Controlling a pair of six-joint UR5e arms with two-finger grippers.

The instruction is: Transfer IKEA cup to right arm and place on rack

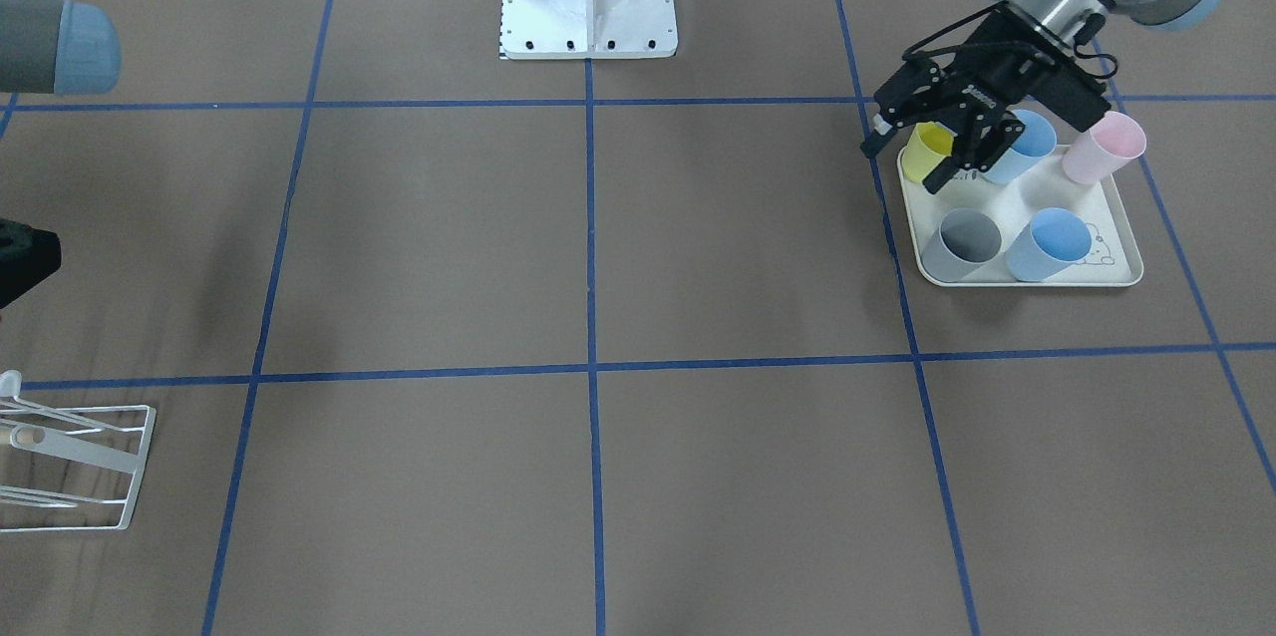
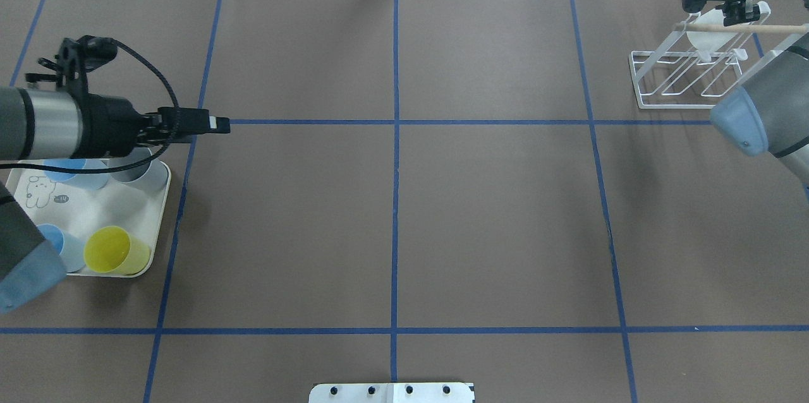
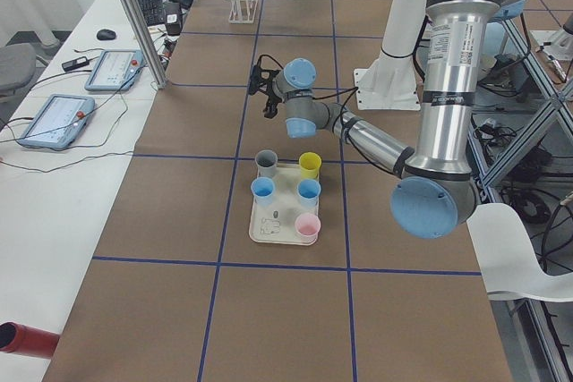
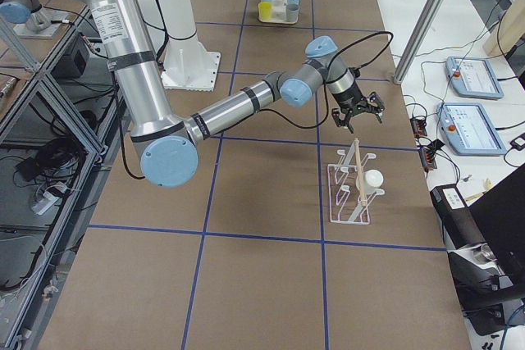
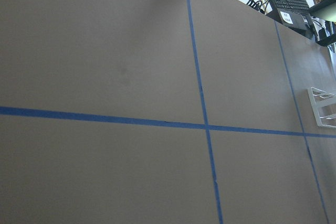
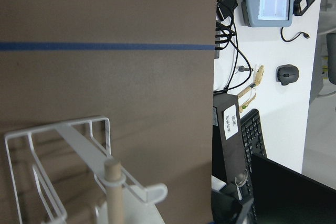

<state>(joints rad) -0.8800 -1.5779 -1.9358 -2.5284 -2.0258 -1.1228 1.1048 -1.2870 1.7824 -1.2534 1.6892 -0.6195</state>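
Hovering left hand (image 2: 221, 124), just beyond tray (image 2: 101, 208) corner, cups (image 2: 117, 250) lower, untouched

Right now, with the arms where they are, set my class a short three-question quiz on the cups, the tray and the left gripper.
1. How many cups stand on the tray?
2. True or false: the left gripper is shut on the yellow cup.
3. Which cup colour appears twice on the tray? A. pink B. blue C. grey

Key
1. Five.
2. False: the yellow cup stands on the tray and the left gripper is open and empty beyond the tray's corner.
3. B: there are two blue cups, and one each of pink, grey and yellow.
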